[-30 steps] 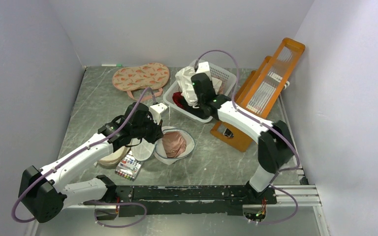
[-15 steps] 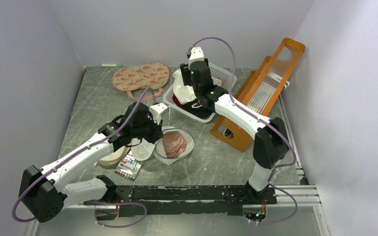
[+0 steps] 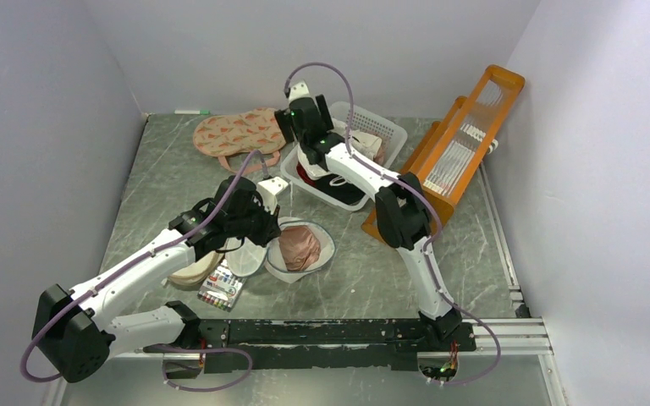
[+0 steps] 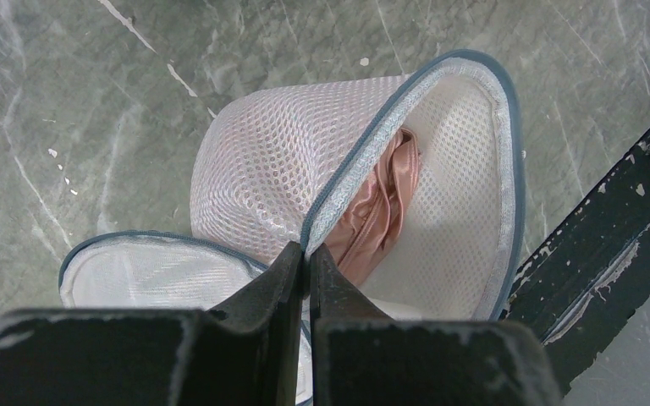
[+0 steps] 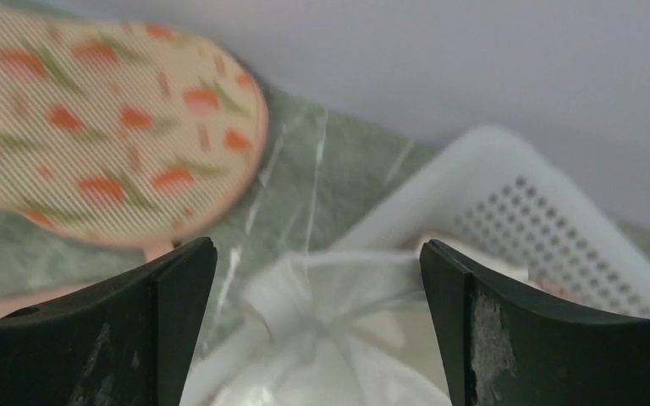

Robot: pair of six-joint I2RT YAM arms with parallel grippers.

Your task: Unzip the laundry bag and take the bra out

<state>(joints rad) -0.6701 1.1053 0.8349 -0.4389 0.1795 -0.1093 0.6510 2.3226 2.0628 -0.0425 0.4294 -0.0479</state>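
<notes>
The laundry bag [image 3: 325, 250] lies unzipped in the middle of the table, its white mesh halves spread apart [image 4: 262, 161]. The dusty-pink bra [image 3: 299, 246] sits crumpled inside it [image 4: 387, 207]. My left gripper [image 3: 267, 227] is shut on the bag's grey zipper rim [image 4: 307, 251], right beside the bra. My right gripper [image 3: 291, 125] hovers over the left corner of the white basket [image 3: 378, 128], far from the bag. Its jaws stand wide open [image 5: 317, 254] with nothing between them. A white garment [image 5: 347, 338] lies below them in the basket.
The watermelon-print pouch [image 3: 241, 131] lies at the back left, next to the basket [image 5: 516, 211]. An orange wooden frame [image 3: 461, 144] leans at the right. A beige hoop [image 3: 193, 275] and a box of markers [image 3: 220, 288] sit under my left arm. White, black and red garments lie in the basket.
My right gripper opened, let go of the white garment, and swung left and back over the basket's corner. The left gripper and the bag stayed put.
</notes>
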